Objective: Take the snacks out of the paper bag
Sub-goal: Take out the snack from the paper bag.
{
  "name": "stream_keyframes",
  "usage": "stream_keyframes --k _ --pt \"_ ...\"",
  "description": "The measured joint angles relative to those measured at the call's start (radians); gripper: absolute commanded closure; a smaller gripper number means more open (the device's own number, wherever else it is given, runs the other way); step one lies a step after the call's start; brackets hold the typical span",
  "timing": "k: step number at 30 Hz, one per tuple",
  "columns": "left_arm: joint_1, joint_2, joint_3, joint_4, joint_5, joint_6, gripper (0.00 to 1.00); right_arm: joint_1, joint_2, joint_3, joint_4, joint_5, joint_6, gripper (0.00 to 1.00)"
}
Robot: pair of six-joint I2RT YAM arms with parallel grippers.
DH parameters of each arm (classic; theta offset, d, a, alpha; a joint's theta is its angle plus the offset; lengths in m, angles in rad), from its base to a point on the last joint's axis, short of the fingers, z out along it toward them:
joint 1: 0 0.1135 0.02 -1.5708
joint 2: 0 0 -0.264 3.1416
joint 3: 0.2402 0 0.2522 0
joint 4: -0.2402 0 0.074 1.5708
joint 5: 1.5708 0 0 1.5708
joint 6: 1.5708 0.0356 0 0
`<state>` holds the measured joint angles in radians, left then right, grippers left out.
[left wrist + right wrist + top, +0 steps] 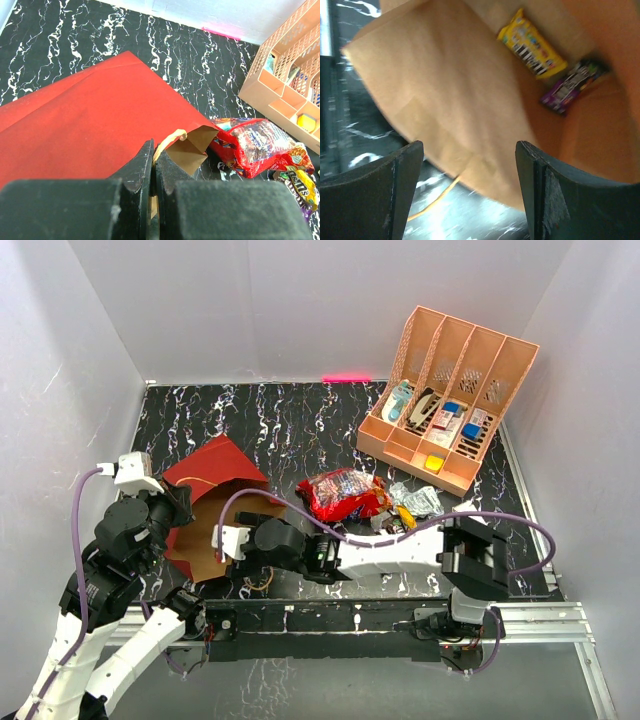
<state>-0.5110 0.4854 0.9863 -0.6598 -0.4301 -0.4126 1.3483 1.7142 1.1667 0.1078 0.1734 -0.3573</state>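
Bag report, going left to right. Left claw is clamped tight on the paper bag's tan cord handle, which curls out just past its tips. The bag lies on its side on the black marbled table, red face up, brown mouth turned toward the right arm.

Right claw sits just at that mouth with its fingers spread wide. Nothing is between them, and as far as I can see they touch nothing. Looking past it into the bag, 2 snacks lie deep at the far end: a yellow packet and a purple bar, almost touching each other and well apart from the claw's tips.

Outside, right of the bag, the big red packet lies on the table close to the right arm's forearm. Just right of that there's a little heap of silvery packets with a yellow bar beside it. Far right at the back stands the peach organizer, well apart from both claws.
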Motion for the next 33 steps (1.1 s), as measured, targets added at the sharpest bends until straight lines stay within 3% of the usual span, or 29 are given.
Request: stream_keyframes --k 6,12,19,33 --pt "0.0 -0.005 0.001 0.0 0.002 0.011 1.0 -0.031 0.16 0.002 0.265 0.005 -0.323 0.22" --pt "0.0 -0.013 0.003 0.002 0.035 0.053 1.0 -0.113 0.337 0.094 0.324 -0.099 -0.518 0.22" --pt "0.0 -0.043 0.003 0.029 0.096 0.119 1.0 -0.212 0.492 0.28 0.373 -0.207 -0.665 0.2" --pt "0.0 -0.068 0.001 0.032 0.168 0.172 1.0 -0.209 0.732 0.565 0.337 -0.316 -0.798 0.19"
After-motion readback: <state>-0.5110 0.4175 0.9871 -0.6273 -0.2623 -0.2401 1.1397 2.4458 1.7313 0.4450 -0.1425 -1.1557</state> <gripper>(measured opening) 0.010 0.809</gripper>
